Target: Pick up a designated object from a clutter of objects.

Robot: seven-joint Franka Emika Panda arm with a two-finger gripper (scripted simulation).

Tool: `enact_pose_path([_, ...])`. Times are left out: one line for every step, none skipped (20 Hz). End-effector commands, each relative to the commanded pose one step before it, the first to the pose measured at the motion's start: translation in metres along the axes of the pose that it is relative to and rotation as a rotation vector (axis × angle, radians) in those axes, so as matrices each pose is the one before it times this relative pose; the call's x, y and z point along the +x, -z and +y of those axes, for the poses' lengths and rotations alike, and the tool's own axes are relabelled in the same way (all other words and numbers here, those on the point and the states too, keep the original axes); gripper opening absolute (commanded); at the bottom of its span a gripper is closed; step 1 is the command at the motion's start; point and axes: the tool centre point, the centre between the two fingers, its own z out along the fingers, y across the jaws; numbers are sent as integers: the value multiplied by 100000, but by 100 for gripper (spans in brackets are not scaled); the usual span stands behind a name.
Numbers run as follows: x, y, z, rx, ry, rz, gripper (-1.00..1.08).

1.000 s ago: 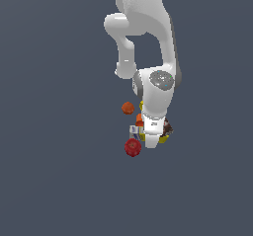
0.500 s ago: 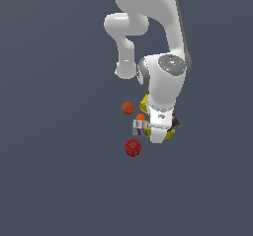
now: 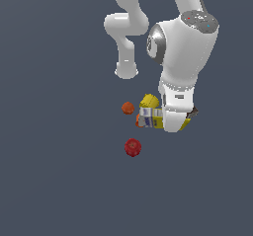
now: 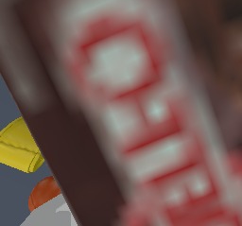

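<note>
The designated object, a yellow carton (image 3: 151,117) with a white, blue-lettered end, is held up out of the clutter of objects and sticks out from under the white hand toward the exterior view's left. More of its yellow shows on the hand's other side. My gripper (image 3: 174,125) is lifting the carton, its fingers hidden behind the hand. A yellow cup (image 3: 148,101) stands just behind the carton. In the wrist view a blurred brown-red box (image 4: 142,107) with red and white lettering fills the picture, with the yellow cup (image 4: 19,149) and an orange piece (image 4: 43,192) beside it.
A small orange piece (image 3: 128,107) sits to the exterior view's left of the cup, and another (image 3: 139,121) shows beside the carton's end. A red round thing (image 3: 132,147) lies apart, nearer the camera. A dark corner (image 3: 192,112) shows beside the hand.
The hand has shifted toward the exterior view's right and upward in the picture. The carton's white end has moved the same way. The red round thing and far orange piece have stayed put.
</note>
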Motion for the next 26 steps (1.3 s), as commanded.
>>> enact_pose_path([608,2536,163,260,20,-45,-100])
enact_pose_path([241,983,86,82,5,-22,-100])
enact_pose_path([240,978,88,81,3,-23,-100])
enact_pose_path([237,982,87,66,1,-20,-100])
enact_pose_path([238,968,93,81,0,-25,-100])
enact_pose_path([236,963,96,80,-2,-26,-100])
enact_pose_path([235,957,98,80,-4,-27,-100])
enact_pose_path([234,952,101,80,-5,-28,-100])
enact_pose_path([233,945,104,79,-7,-29,-100])
enact_pose_path([231,948,101,64,-7,-24,-100])
enact_pose_path([229,922,109,78,-10,-30,-100])
enact_pose_path([220,893,103,64,-9,-25,-100])
enact_pose_path([213,847,109,78,-13,-31,-100])
enact_pose_path([205,821,103,63,-11,-25,-100])
enact_pose_path([199,789,104,63,-12,-25,-100])
enact_pose_path([192,756,104,63,-13,-25,-100])
enact_pose_path([180,717,94,44,-9,-18,-100])
enact_pose_path([169,649,100,63,-13,-25,-100])
enact_pose_path([156,608,88,44,-9,-18,-100])
enact_pose_path([145,555,85,44,-9,-18,-100])
enact_pose_path([133,504,82,44,-9,-18,-100])
enact_pose_path([123,455,78,44,-9,-18,-100])
enact_pose_path([109,439,54,0,0,0,-100])
enact_pose_path([105,353,81,63,-10,-26,-100])
enact_pose_path([89,355,47,0,0,0,-100])
enact_pose_path([86,286,65,45,-5,-19,-100])
